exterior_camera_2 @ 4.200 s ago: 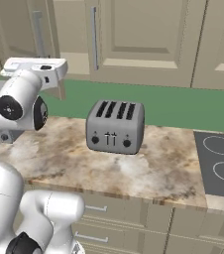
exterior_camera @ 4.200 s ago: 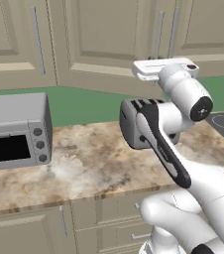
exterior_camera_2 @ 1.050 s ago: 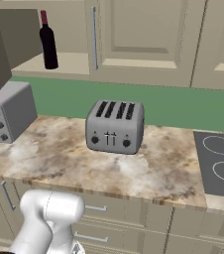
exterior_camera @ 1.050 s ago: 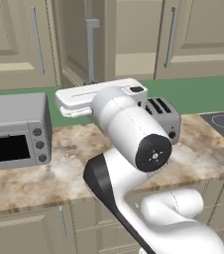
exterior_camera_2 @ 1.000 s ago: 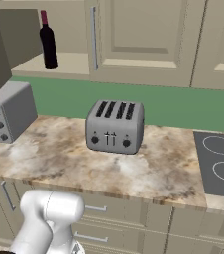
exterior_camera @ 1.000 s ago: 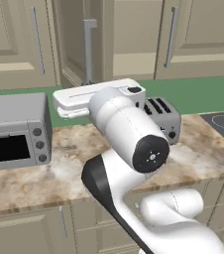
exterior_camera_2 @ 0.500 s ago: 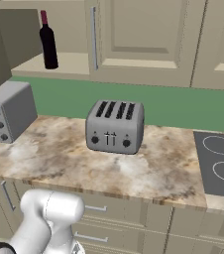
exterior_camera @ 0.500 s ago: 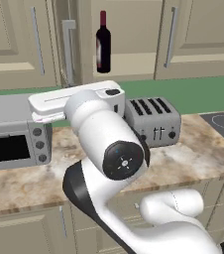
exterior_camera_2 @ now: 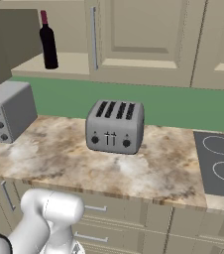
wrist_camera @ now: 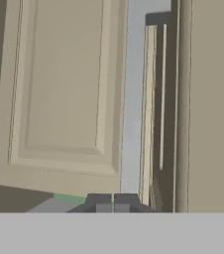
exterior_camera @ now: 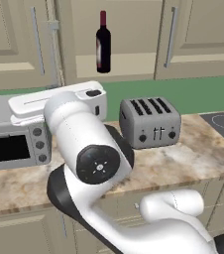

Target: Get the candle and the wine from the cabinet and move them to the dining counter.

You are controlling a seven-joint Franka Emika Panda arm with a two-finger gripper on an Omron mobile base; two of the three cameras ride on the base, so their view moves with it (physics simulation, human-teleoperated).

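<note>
Cabinet door swung open, exposing wine upright on shelf. Fingers pressed together at door handle, holding nothing.

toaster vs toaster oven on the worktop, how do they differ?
The toaster has four slots on top; the toaster oven has a dark front window. The toaster's controls sit low on its front; the toaster oven's knobs run down the window's right side. The toaster stands mid-worktop; the toaster oven at its left end. Both are grey metal and stand upright on the marbled worktop.
</note>
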